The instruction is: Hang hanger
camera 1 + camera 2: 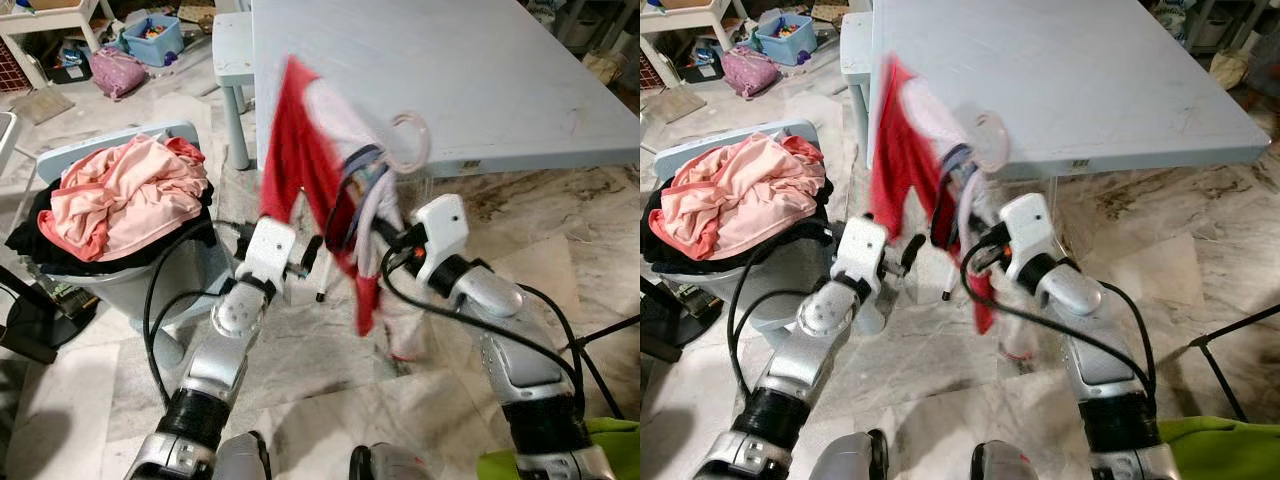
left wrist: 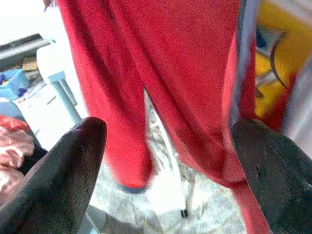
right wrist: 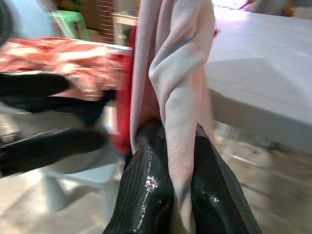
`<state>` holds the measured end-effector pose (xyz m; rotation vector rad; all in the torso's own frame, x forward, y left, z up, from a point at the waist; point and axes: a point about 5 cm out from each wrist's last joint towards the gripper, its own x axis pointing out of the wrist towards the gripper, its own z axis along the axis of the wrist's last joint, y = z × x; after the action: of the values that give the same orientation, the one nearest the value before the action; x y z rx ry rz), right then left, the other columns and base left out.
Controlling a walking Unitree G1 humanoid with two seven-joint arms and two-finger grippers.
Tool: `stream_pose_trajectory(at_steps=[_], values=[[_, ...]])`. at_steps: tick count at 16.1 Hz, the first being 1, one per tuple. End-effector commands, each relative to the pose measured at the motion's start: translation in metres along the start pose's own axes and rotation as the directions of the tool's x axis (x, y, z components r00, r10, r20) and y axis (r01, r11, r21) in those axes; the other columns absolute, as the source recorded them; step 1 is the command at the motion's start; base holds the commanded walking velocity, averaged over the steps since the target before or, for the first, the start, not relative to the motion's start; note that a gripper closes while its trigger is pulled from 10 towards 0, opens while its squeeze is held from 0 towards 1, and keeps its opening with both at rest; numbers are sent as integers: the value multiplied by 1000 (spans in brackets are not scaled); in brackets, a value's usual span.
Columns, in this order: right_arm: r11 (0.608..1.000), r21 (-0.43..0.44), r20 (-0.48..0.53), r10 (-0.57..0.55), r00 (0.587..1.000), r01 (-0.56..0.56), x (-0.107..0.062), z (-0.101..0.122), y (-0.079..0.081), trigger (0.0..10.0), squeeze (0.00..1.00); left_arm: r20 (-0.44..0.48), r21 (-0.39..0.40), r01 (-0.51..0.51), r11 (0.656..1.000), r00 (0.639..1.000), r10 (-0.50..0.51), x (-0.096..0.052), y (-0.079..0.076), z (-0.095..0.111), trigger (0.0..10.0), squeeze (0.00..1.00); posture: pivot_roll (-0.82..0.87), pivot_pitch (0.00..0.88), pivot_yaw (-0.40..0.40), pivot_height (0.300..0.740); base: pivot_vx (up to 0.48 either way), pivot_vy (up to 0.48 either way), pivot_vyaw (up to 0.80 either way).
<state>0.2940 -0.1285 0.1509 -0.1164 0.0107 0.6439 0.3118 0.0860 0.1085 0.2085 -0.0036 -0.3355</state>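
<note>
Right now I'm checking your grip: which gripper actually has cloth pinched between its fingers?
The right gripper: its fingers are shut on the pale pink garment. The left gripper is open, with the red garment hanging ahead of it.

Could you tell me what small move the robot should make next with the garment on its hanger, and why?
Probably bring the right tool a little back and left, toward the left tool. That tool is shut on the red and white garment, the left tool is open beside the cloth, and the hook hangs free near the table edge, catching nothing yet.
</note>
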Motion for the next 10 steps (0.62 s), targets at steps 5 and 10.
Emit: stream_pose_trajectory(at_steps=[5,10], values=[[981,37,25,188,982,-189,-10,8,30,10000,0,12,-6,7,1000,1000,-7,5,-5,0,10000,0,-107,99,13,740,0,0,0],[942,30,4,335,942,-335,-14,18,36,10000,0,25,-27,-5,1000,1000,6,7,-1,-2,5647,0,-106,88,10,740,0,0,0]])
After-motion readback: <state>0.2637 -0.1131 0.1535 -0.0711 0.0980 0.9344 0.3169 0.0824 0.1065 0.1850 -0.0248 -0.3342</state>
